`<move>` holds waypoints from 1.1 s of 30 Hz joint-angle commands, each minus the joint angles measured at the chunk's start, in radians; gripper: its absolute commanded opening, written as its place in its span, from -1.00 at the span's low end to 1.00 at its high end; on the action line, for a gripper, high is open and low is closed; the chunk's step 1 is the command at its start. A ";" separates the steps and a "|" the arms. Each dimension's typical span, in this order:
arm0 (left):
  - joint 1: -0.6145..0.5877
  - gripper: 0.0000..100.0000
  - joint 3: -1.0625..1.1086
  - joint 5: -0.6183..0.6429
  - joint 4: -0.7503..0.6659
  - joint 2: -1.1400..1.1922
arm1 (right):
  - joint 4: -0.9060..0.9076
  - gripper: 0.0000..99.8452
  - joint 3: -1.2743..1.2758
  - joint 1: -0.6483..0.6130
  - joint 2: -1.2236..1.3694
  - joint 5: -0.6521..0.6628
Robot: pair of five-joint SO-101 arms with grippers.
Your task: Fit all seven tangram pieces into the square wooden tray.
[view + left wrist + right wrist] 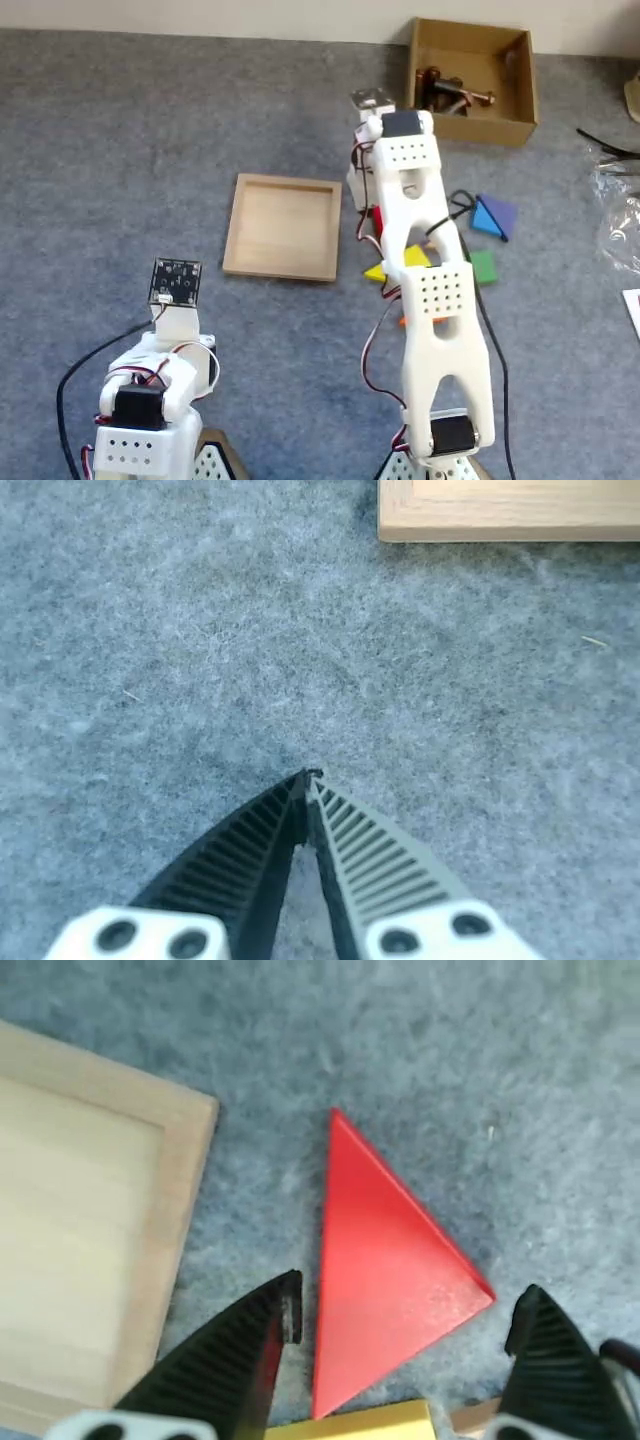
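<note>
tray (282,227): pale natural wood, faint grain
red triangle (385,1260): plain red, just beside the tray
yellow piece (365,1425): plain yellow, near the tray
green square (482,267): plain green
blue triangle (487,217): blue, far from the tray
table cover (120,150): mottled grey
left gripper (308,776): one finger black, one grey, both ribbed

Two arms: one folded back, one stretched out.
The left arm (150,400) sits folded close to its base, and the left end effector (308,780) points down at the surface with its two fingers pressed together at the tips. The right arm (432,300) extends far forward from its base with the wrist bent downward, and the right end effector (400,1310) is low over the surface, fingers spread wide apart.
</note>
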 commanded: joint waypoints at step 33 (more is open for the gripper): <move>0.018 -0.99 0.019 0.006 -0.003 -0.007 | -0.027 -0.51 -0.062 0.007 0.067 -0.072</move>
